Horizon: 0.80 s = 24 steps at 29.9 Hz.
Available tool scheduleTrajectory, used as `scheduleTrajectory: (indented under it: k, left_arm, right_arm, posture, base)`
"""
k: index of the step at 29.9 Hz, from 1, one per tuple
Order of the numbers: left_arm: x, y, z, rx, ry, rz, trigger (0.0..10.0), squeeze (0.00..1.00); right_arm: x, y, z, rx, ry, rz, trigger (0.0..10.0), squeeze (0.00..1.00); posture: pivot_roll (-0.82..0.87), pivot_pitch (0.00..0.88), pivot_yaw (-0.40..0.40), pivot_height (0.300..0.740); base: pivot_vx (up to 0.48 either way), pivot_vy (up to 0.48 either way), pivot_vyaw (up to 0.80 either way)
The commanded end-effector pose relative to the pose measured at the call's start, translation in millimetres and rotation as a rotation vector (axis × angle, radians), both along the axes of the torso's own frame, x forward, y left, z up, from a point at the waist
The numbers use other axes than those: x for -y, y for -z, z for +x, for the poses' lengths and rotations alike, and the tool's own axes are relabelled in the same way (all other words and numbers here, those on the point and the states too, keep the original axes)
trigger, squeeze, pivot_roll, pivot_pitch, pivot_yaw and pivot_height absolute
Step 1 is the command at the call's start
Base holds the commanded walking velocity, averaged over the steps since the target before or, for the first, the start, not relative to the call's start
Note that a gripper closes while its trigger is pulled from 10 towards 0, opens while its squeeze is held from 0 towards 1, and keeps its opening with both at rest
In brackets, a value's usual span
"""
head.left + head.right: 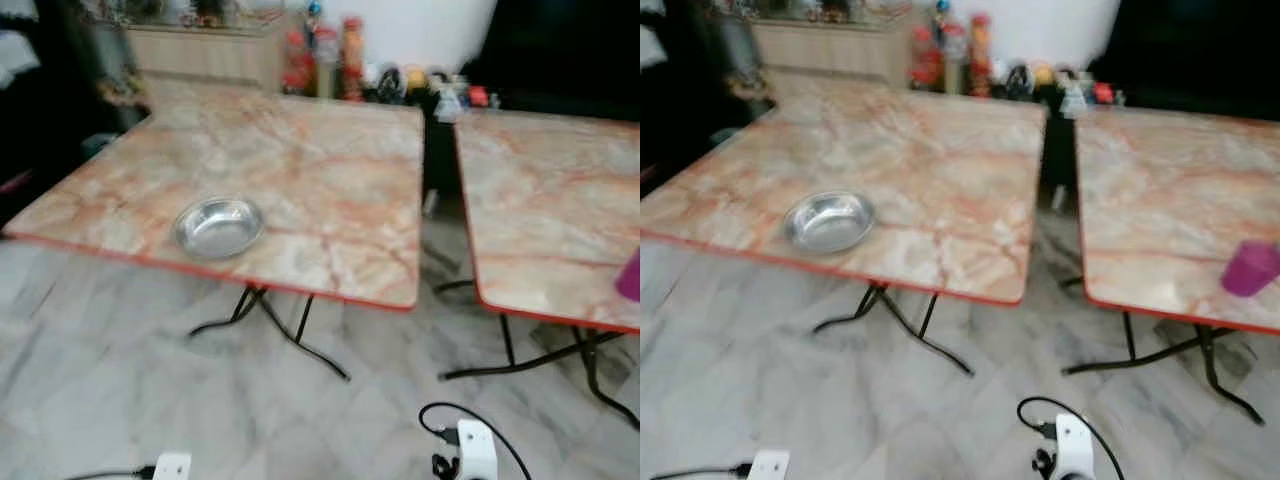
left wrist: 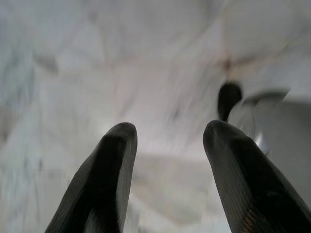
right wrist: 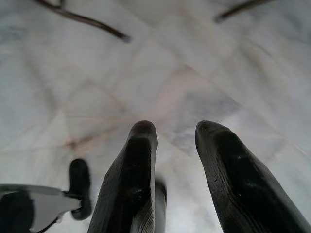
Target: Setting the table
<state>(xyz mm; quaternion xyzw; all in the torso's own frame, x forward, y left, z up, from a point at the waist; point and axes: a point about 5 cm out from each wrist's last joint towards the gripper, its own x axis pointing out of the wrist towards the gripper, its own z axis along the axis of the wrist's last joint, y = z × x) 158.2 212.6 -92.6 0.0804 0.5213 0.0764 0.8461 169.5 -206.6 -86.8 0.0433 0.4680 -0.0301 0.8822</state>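
— Looking ahead, what room is there?
— Two marble-topped desks stand side by side, the left desk (image 1: 300, 160) and the right desk (image 1: 1180, 210), with a narrow gap between their red edges. Open marble floor (image 1: 200, 410) lies on the near side.
— And the arms?
— Both hang low over the floor. The left end effector (image 2: 167, 145) has its fingers spread, holding nothing; the right end effector (image 3: 175, 141) likewise.
— The tableware?
— A steel bowl (image 1: 218, 226) sits near the left desk's near edge. A purple cup (image 1: 1250, 268) stands at the right desk's near right part.
— Obstacles?
— Black folding legs (image 1: 290, 330) under the desks; bottles (image 1: 325, 55) crowd the far side.
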Motion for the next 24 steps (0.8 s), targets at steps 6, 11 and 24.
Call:
scheduleTrajectory:
  k: [6,11,24]
  left_arm:
    - [9.5,0.5,2.3,0.015,0.042,-0.016,10.0,0.00]
    - [8.9,1.0,0.7,0.013,0.043,-0.015,10.0,0.00]
    - [8.4,2.3,-2.3,-0.007,0.057,0.000,10.0,0.00]
  right_arm:
    - [11.1,2.5,-10.2,-0.029,0.034,-0.021,10.0,0.00]
    - [10.6,2.9,-10.8,-0.032,0.033,-0.023,10.0,0.00]
    - [10.2,3.5,-12.1,-0.038,0.029,-0.024,10.0,0.00]
  posture:
    - [0.00,0.000,-0.027,0.740]
    - [0.00,0.000,-0.025,0.740]
    - [0.00,0.000,-0.023,0.740]
  base:
    - [0.000,-0.480,0.00]
    - [0.000,-0.480,0.00]
    - [0.000,-0.476,0.00]
